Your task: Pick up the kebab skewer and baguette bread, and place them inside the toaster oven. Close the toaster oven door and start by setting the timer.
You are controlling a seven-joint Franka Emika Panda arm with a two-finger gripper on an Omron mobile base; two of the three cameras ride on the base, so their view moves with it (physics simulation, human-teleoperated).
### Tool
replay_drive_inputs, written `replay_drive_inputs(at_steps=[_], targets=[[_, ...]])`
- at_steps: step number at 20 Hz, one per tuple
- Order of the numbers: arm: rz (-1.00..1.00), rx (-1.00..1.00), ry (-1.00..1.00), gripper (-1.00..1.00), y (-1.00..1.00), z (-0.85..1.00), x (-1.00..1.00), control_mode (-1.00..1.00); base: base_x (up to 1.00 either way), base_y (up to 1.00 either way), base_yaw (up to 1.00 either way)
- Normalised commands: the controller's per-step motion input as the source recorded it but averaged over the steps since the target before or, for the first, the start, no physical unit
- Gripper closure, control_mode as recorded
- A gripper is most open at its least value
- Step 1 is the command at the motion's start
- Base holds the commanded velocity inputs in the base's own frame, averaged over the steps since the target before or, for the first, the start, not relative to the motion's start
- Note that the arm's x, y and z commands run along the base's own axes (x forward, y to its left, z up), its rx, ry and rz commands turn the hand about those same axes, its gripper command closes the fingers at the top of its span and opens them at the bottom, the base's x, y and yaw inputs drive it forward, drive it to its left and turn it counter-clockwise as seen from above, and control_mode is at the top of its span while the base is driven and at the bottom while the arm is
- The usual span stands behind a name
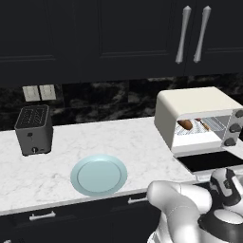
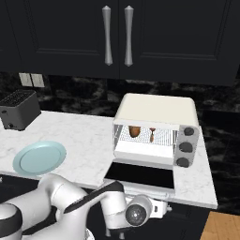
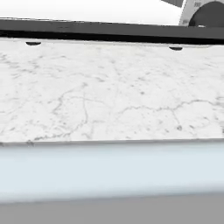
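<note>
Cream-white toaster oven (image 2: 157, 112) is already holding baguette bread (image 2: 134, 131) and kebab skewer (image 2: 152, 134), so I'm lining my wide-open, empty gripper up, lower-middle, to lift the toaster oven door (image 2: 139, 174).

One plate (image 1: 99, 175) — one toaster (image 1: 33, 129)
</note>
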Motion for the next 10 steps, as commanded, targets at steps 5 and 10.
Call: replay_drive_inputs(at_steps=[5,10], targets=[[0.0,0.07,0.0,-1.0,0.0,1.0,0.73,-1.0,0.0,0.0,0.0],[0.0,0.09,0.03,-1.0,0.02,0.99,0.92,-1.0,0.0,0.0,0.0]])
